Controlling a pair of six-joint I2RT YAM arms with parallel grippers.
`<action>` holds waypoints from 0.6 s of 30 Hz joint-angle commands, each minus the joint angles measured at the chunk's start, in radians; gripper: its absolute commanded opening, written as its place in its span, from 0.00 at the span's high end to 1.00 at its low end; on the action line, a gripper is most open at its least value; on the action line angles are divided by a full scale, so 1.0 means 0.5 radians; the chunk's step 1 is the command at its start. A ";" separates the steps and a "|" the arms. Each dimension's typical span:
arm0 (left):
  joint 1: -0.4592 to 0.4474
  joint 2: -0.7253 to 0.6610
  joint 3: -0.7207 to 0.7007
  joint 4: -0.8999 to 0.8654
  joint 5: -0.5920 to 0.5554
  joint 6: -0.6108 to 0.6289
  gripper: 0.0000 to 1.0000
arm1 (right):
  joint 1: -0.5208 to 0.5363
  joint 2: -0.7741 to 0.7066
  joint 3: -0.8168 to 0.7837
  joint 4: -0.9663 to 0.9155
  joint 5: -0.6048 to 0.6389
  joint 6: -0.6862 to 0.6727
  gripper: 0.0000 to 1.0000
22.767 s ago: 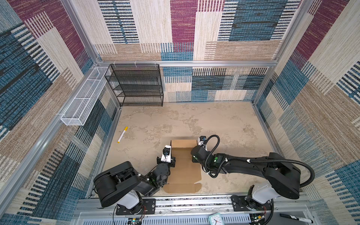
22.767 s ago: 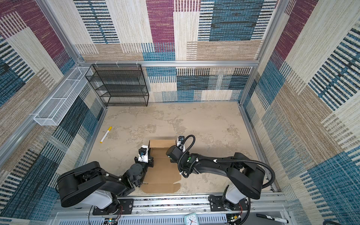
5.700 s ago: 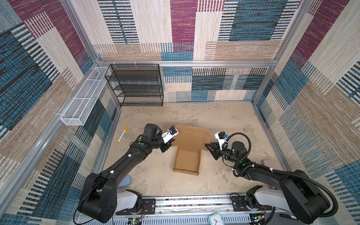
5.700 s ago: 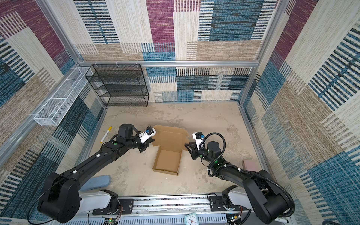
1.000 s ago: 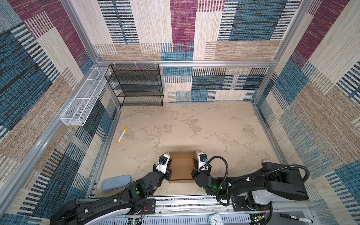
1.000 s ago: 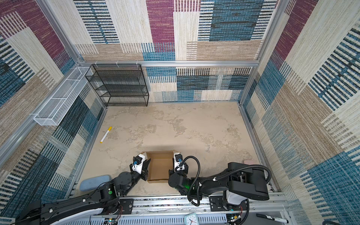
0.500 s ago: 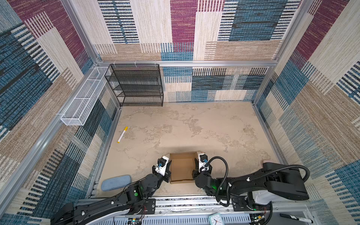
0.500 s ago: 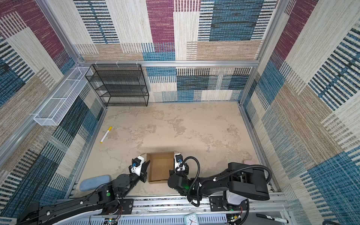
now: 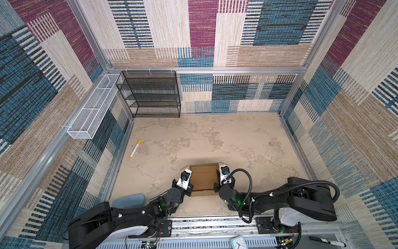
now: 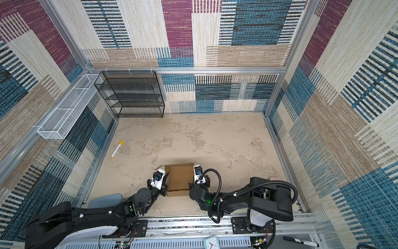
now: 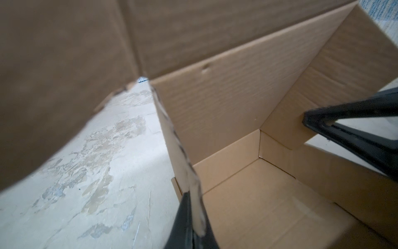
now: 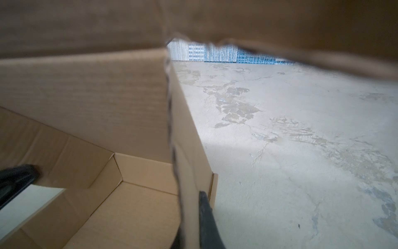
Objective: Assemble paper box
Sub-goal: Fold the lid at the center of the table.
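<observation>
Left jaws are clamped tight on the tab at one end of the raised far flap of the plain brown corrugated cardboard box (image 11: 269,204). Their black fingers (image 11: 183,222) sit one on each face of that tab in the left wrist view. Right jaws are pinched just as tight on the tab at the opposite end. One black finger (image 12: 206,220) lies against its outer face in the right wrist view, and the inner one is blurred behind the cardboard edge.

Both top views show the box (image 9: 203,179) (image 10: 178,179) sitting on the mottled beige tabletop (image 9: 215,133), close to the near edge. It lies between the left arm (image 9: 172,197) and the right arm (image 9: 228,191). Its inside is open and its low walls are raised. A wide flap stands up from the far wall, with a small tab sticking out at each end.

Well apart, toward the left wall, lies a white marker with a yellow cap (image 9: 135,148). A black wire-mesh shelf rack (image 9: 150,94) stands in the far left corner, with a long white wire basket (image 9: 92,107) on the wall beside it. A blue-grey pad (image 9: 129,199) lies by the left arm.
</observation>
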 commanded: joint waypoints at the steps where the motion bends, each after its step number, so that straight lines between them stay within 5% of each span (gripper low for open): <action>1: 0.054 0.112 0.089 0.280 0.138 0.148 1.00 | -0.041 -0.007 0.019 0.274 -0.123 -0.173 1.00; 8: 0.206 0.409 0.263 0.525 0.302 0.188 1.00 | -0.205 -0.054 0.030 0.421 -0.230 -0.350 1.00; 13: 0.249 0.799 0.216 1.005 0.305 0.151 1.00 | -0.284 -0.020 0.023 0.467 -0.323 -0.367 1.00; 18: 0.256 0.976 0.241 1.026 0.383 0.057 1.00 | -0.304 0.053 0.028 0.468 -0.361 -0.324 1.00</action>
